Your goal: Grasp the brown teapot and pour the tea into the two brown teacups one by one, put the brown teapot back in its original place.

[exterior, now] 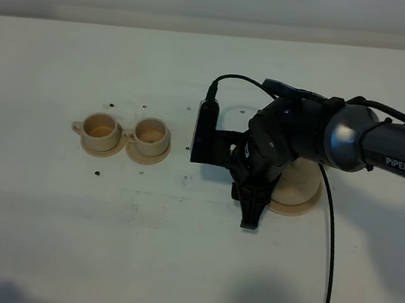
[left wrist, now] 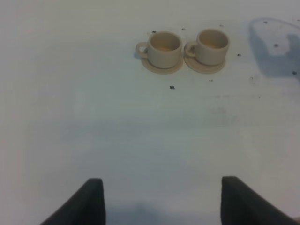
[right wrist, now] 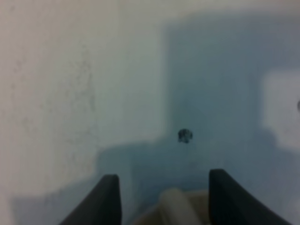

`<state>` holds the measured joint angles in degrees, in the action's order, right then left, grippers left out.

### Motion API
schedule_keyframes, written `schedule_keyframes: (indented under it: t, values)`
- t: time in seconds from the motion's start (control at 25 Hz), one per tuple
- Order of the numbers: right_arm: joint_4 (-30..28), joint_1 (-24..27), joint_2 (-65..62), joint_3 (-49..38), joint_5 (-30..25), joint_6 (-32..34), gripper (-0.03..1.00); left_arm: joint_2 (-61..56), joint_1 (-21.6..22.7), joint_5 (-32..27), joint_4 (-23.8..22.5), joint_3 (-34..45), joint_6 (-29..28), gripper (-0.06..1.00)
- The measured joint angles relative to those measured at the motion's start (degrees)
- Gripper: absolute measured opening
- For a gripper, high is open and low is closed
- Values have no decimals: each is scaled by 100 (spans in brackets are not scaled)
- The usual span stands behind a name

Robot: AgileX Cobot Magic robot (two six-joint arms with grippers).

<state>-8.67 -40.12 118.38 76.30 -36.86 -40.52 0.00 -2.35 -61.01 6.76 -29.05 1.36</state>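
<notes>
The right gripper is spread around a pale rounded part of the brown teapot, which touches neither finger. The pot is mostly hidden under the arm, at the wide saucer toward the table's right edge. The two brown teacups stand side by side toward the left edge. The left gripper is spread and empty.

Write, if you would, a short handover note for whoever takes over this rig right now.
Left gripper: open, empty, over bare table short of the cups.
Right gripper: open, astride a tan part of the teapot; no grip visible.
Teapot: mostly hidden under the arm, at the wide saucer.
Left cup and right cup: side by side, upright.
Done: cannot tell whether tea is poured.
Left: check cups; probably grasp, pour twice, return.
</notes>
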Motion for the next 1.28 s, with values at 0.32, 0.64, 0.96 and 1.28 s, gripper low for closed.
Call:
schedule_keyframes:
  t: [0.32,0.64,0.96,1.28]
  values:
    - [340,-18,-5,2,-399,6,42,0,0,0,0,0,0,51]
    - [379,-123,-187,7,-848,128,42,-5,0,0,0,0,0,51]
    - [807,-123,-214,56,-1365,156,42,-5,0,0,0,0,0,51]
    - [867,-123,-214,56,-1978,519,42,0,0,0,0,0,0,51]
